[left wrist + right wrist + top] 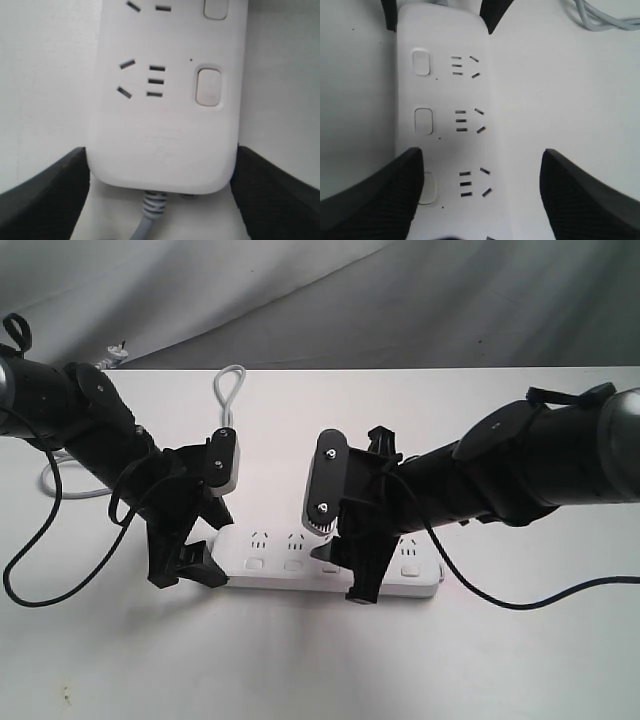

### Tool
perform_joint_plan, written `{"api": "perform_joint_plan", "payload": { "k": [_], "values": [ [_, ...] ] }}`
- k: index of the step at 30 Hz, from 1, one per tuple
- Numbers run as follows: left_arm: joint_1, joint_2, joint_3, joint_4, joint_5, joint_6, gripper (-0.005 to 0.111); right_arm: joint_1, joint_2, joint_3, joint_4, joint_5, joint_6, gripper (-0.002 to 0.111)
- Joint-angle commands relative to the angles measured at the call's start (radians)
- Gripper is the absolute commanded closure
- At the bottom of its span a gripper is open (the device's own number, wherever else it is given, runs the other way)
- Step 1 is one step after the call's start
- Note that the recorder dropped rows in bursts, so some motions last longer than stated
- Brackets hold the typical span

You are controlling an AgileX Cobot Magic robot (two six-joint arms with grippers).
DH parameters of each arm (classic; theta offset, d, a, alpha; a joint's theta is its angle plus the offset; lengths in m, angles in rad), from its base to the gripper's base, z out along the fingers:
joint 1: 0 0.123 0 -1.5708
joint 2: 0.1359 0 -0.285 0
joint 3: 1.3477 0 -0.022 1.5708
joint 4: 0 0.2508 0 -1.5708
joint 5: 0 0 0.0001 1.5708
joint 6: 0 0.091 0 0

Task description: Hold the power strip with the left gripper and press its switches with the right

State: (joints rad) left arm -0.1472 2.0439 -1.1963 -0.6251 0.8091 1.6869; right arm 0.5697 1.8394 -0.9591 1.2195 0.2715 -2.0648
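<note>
The white power strip (pixel 290 562) lies along the white table, sockets up. My left gripper (pixel 203 545) is shut on its cord end: in the left wrist view the strip (pixel 165 125) sits between the black fingers (pixel 45 200), which touch both long sides. My right gripper (pixel 352 565) hangs open over the strip's middle. In the right wrist view its fingers stand wide apart (pixel 480 200). One fingertip (pixel 385 195) partly covers a switch (pixel 428 187); two more switches (pixel 423 121) show beyond it, and the other finger is over bare table.
The grey cord (pixel 150 215) leaves the held end and loops (pixel 230 390) at the table's back left, with more coils (pixel 605 17) beside the strip. Loose black cables (pixel 40 570) hang from both arms. A grey cloth (pixel 400 300) hangs behind the table.
</note>
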Motion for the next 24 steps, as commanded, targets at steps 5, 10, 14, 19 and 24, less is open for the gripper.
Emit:
{"api": "perform_joint_plan", "payload": {
  "k": [5,10,14,19,24],
  "values": [
    [-0.003,-0.002,0.000,-0.015,-0.002,-0.004,0.037,-0.001,0.042,0.005,-0.004,-0.005,0.008,0.046],
    [-0.003,-0.002,0.000,-0.015,-0.002,-0.004,0.037,-0.001,0.052,0.005,-0.004,-0.009,0.008,0.046],
    [-0.003,-0.002,0.000,-0.015,-0.002,-0.004,0.037,-0.003,0.051,0.005,-0.004,-0.029,0.008,0.046],
    [-0.003,-0.002,0.000,-0.015,-0.002,-0.004,0.037,-0.003,0.052,0.003,-0.001,-0.054,0.005,0.046],
    [-0.003,-0.002,0.000,-0.015,-0.002,-0.004,0.037,-0.003,0.052,0.003,-0.001,-0.052,0.005,0.046]
  ]
}}
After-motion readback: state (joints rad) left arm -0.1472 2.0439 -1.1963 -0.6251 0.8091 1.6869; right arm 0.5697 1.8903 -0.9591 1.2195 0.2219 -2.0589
